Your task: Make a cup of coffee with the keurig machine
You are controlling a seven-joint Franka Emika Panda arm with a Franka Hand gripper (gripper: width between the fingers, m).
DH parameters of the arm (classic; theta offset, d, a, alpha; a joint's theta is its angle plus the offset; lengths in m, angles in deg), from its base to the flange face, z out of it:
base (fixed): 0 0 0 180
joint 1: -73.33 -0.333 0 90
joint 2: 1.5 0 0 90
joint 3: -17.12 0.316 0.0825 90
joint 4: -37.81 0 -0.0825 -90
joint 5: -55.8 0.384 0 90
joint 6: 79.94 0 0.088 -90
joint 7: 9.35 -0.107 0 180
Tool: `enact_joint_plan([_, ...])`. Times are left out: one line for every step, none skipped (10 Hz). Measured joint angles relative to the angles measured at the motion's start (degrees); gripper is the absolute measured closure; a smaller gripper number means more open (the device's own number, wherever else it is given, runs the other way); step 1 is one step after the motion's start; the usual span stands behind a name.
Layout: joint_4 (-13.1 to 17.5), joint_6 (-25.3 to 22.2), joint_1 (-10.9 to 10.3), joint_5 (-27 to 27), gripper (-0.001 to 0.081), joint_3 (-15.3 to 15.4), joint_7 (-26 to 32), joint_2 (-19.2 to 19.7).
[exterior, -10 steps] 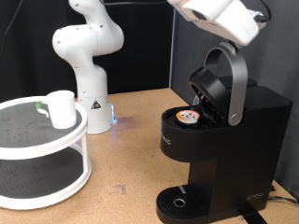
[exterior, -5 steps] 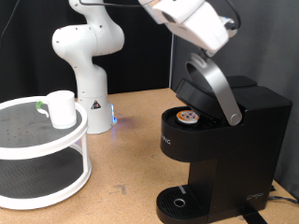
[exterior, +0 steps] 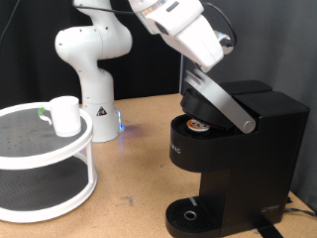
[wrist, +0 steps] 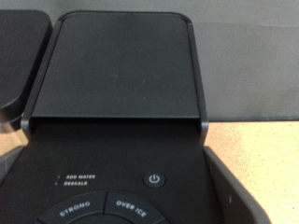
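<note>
Only the exterior view takes in the whole bench. One keurig machine (exterior: 238, 149) stands at the exterior view's right, black and boxy, its brew head (exterior: 203, 97) tilted partway down over the pod chamber. One grey curved lid handle (exterior: 226, 102) slopes from the head down toward the machine's back. One pod (exterior: 199, 125), white with an orange-speckled top, sits in the chamber under the head. A round drip tray (exterior: 188, 213) lies at the machine's base, with nothing standing on it. One cup (exterior: 65, 115), plain white with a pale green handle, stands upright on the top tier of a white two-tier round shelf (exterior: 45, 193) at the exterior view's left, well apart from the machine. The working arm's white base (exterior: 94, 55) stands behind the shelf.

The working arm's white hand comes in from the exterior view's top, and its gripper (exterior: 220, 43) sits just above the lid handle. Its fingers are hidden, so I cannot tell if it is released or clenched, or touching the handle.

The wrist view shows none of this. It gives only the machine's black top (wrist: 121, 70) close up, one power button (wrist: 155, 179), two labelled brew buttons reading STRONG and OVER ICE, and tan tabletop (wrist: 252, 154) beside it. No fingers appear in it.
</note>
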Motion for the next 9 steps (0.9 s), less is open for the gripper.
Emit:
enact_joint_plan([-0.2,-0.1,0.0,0.0,0.0806,-0.2,0.5,0.0])
enact_joint_plan([-0.4,-0.1,0.2,-0.1,0.0806,-0.4,1.0,0.0])
enact_joint_plan([-0.5,-0.1,0.3,-0.3,0.0806,-0.6,1.7,0.0])
enact_joint_plan([-0.8,-0.1,0.5,-0.7,0.0806,-0.9,2.5,0.0])
enact_joint_plan([-1.2,-0.1,0.8,-1.0,0.0806,-1.4,3.6,-0.1])
enact_joint_plan([-1.6,-0.1,1.1,-1.1,0.0806,-1.7,4.3,-0.1])
enact_joint_plan([-2.0,0.0,1.4,-1.8,0.0806,-1.9,4.4,-0.1])
enact_joint_plan([-2.5,0.7,1.8,-2.9,0.0806,-2.0,4.1,0.0])
enact_joint_plan([-3.2,2.2,2.0,-3.6,0.0806,-2.0,3.9,0.1])
